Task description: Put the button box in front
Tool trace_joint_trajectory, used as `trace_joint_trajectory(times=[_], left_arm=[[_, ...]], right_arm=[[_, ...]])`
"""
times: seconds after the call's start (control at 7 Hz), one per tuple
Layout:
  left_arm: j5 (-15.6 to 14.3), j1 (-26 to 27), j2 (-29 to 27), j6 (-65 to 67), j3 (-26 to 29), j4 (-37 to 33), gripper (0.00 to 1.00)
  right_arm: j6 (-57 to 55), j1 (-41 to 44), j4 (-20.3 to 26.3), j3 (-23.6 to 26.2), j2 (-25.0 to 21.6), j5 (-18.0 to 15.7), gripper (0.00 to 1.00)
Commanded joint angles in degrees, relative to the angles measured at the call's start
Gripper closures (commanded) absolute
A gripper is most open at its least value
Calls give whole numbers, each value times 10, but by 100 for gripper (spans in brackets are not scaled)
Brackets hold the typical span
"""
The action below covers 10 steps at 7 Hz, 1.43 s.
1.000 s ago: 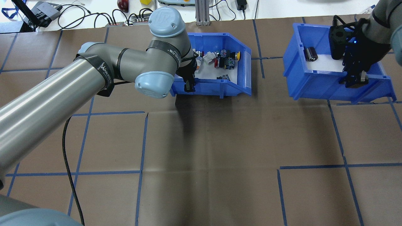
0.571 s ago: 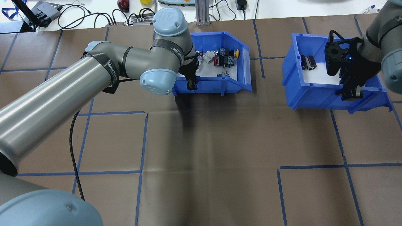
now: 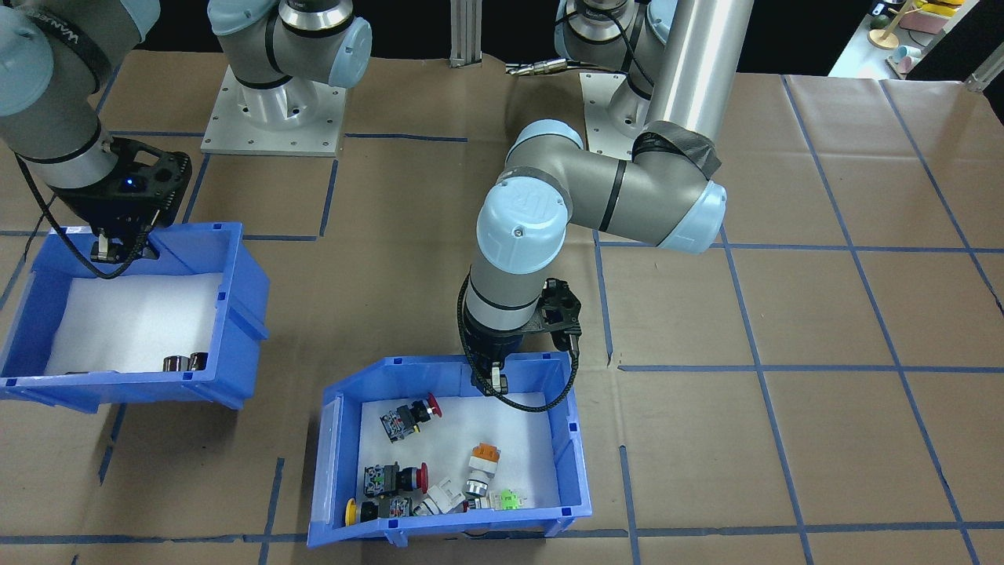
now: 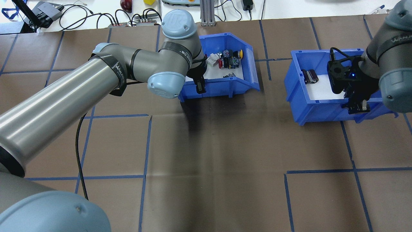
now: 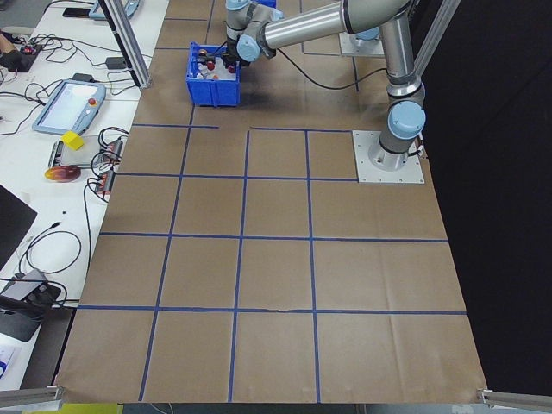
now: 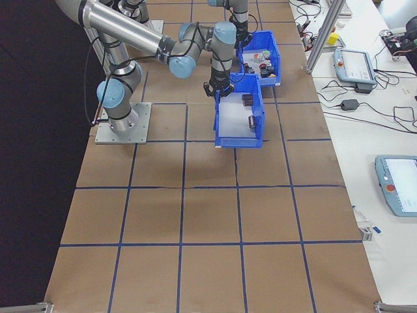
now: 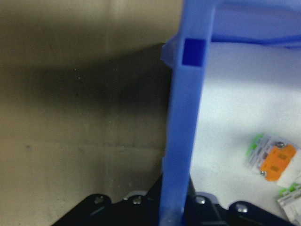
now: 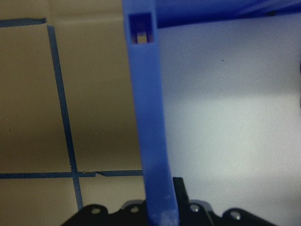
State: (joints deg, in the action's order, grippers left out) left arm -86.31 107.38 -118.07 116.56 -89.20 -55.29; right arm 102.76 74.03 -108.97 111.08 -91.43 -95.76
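Brown paper gridded with blue tape covers the desk [image 4: 225, 145], and both arms work at its far side. Left gripper [image 4: 201, 86] is clamped on the near wall of the button box [image 4: 239, 84], one finger inside and one outside; the left wrist view shows that blue wall running up between the jaws. Inside the box, on the white liner, lie red-headed push buttons [image 3: 401, 475] and small orange, yellow and green parts, loose and bunched toward the far side. The box sits near the desk's far edge, well apart from the second blue bin [image 4: 317, 106]. Right gripper [image 4: 356, 107] is likewise closed on that bin's near wall, with dark cylinders [image 4: 310, 76] inside.

By the look of it the button box is light, stiff plastic, though its thin wall may flex under a one-sided pinch. A grip on the wall's middle would probably keep it from yawing. The loose parts will likely slide or roll if the box tips, so a low, level drag over the smooth paper seems wiser than a lift.
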Motion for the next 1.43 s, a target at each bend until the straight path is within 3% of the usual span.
trace_joint_trajectory(times=[0.0, 0.14, 0.29, 0.71, 1.0, 1.29], left_arm=[[-3, 2, -1, 2, 5, -3, 75], [-4, 2, -1, -6, 4, -10, 9], [-1, 2, 1, 1, 5, -10, 1], [-2, 0, 76, -32, -2, -49, 1], [-12, -28, 165, -307, -1, -197, 1], [-20, -93, 241, -691, -6, -257, 1]], right_arm=[[2, 1, -3, 13, -13, 0, 94], [2, 1, -3, 17, -16, 0, 94], [2, 1, -3, 19, -17, 0, 94], [2, 4, -3, 33, -24, 2, 94], [-4, 17, -2, 67, -70, 7, 94], [-35, 52, -14, 127, -106, 8, 93]])
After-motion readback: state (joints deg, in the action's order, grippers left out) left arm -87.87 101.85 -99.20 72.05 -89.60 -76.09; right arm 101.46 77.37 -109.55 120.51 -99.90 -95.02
